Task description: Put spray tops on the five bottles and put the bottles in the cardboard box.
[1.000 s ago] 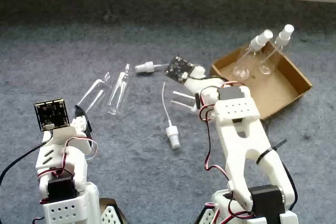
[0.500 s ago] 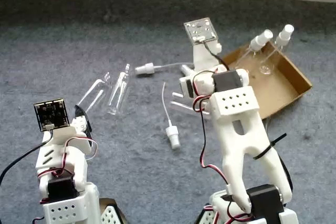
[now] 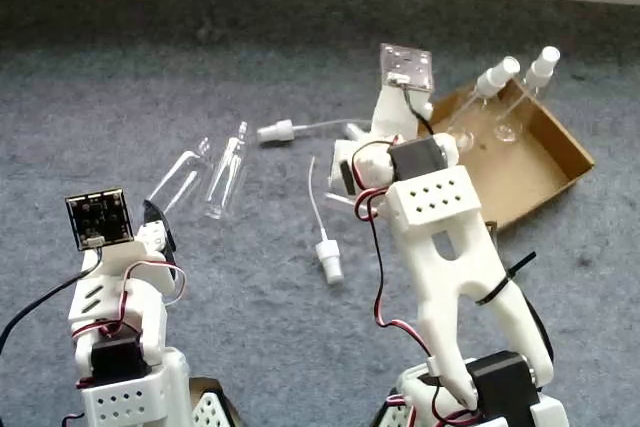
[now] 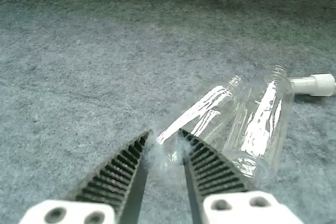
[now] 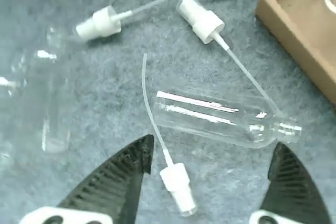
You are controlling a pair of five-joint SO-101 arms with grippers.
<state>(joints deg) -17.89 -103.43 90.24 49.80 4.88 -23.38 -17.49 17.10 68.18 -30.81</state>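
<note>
While left fingers (image 4: pixel 118 177) sit barely parted, right fingers (image 5: pixel 118 174) gape above a capless bottle (image 5: pixel 215 116).

Loose spray tops (image 5: pixel 176 181) crowding lone bottle (image 5: pixel 220 116), paired bottles (image 3: pixel 228 179) side by side, open carpet (image 3: pixel 90 107) beyond

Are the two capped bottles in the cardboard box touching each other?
Apart. In the high view, bare floor of the cardboard box shows between one capped bottle and the other capped bottle.
</note>
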